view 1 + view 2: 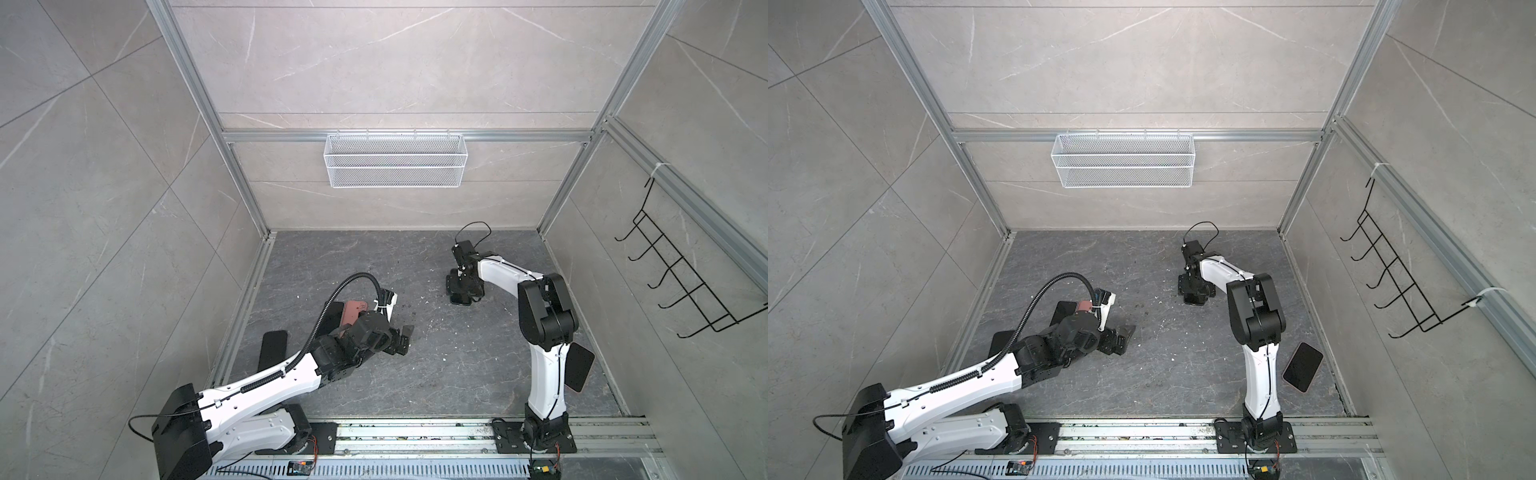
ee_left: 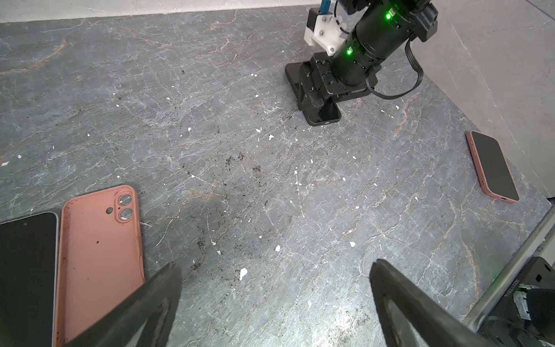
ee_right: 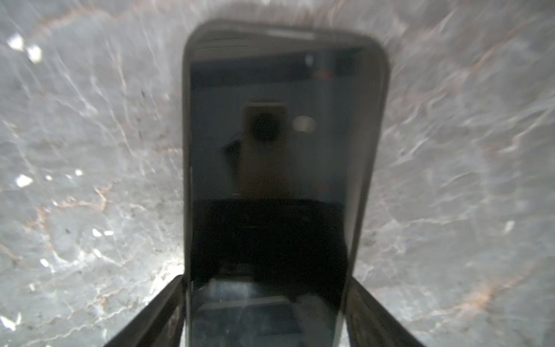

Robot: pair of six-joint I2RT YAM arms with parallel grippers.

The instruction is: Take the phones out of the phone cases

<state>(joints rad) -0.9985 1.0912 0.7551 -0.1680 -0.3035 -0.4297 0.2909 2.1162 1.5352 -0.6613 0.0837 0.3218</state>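
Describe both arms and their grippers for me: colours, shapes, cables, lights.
Both arms have white shell links and black joint housings. The left arm carries a ribbed black hose; the right arm has a thin black cable looping at its wrist and green lights. The left gripper and right gripper have dark, tapering fingers.

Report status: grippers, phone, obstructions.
Left gripper open, hovering empty. Right gripper astride black phone on table, grip unclear. Empty pink case off to the side; nothing blocking.
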